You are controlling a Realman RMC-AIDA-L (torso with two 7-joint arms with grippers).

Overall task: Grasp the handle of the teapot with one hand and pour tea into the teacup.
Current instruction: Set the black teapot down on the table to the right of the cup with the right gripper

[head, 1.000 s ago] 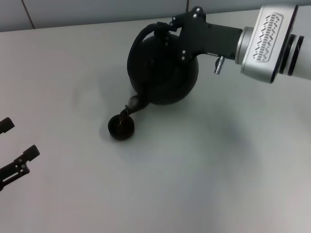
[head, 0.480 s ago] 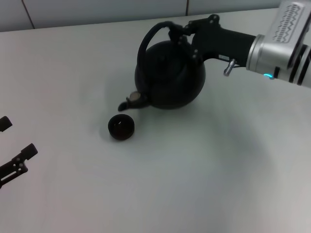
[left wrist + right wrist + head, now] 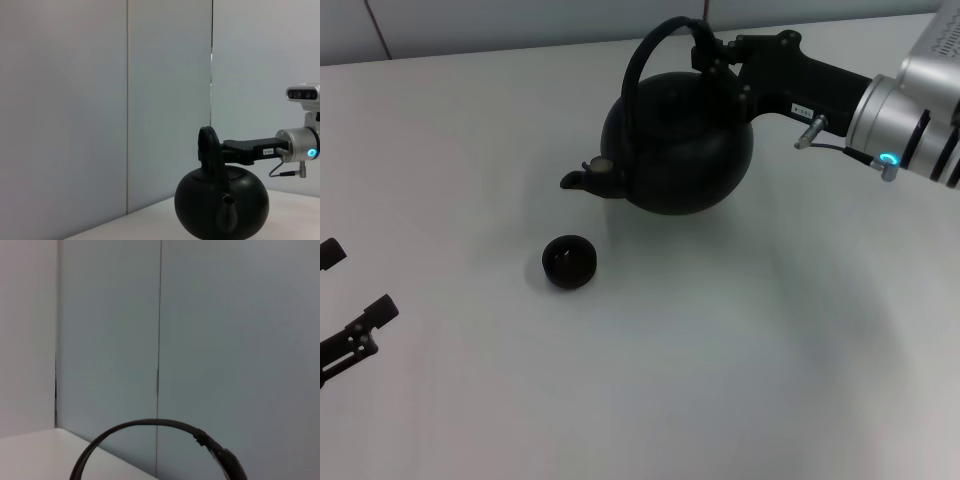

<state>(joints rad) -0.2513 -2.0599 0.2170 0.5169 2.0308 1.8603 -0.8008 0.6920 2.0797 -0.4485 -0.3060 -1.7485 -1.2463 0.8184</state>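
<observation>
1. While the right arm reaches in level from the right edge of the head view, its black right gripper [image 3: 712, 52] is clamped on the top of the handle [image 3: 650, 52], with the silver wrist trailing off to the right. The teapot [image 3: 675, 150] hangs from that grip nearly upright at the far middle of the table [image 3: 720, 350], its spout [image 3: 578, 179] pointing toward the robot's left. The teacup [image 3: 569, 262] sits on the table nearer the robot, just beyond and below the spout tip, apart from the pot. The left gripper [image 3: 345, 300] rests low at the left edge, well apart from both, its two black fingers spread with nothing between them.

2. As seen from the left wrist view, the teapot [image 3: 221, 210] faces the camera spout-first and sits level. The handle [image 3: 208, 147] stands edge-on above the lid, and the right gripper [image 3: 225, 149] meets it horizontally near its top. The forearm runs straight off to the right, a blue light glowing on the wrist. Grey wall panels [image 3: 100, 100] stand behind.

3. Where the right wrist view looks out, only the arched handle [image 3: 145, 426] crosses the lower part of the picture against the wall panels [image 3: 225, 340]; that arm's own fingers do not show here.
</observation>
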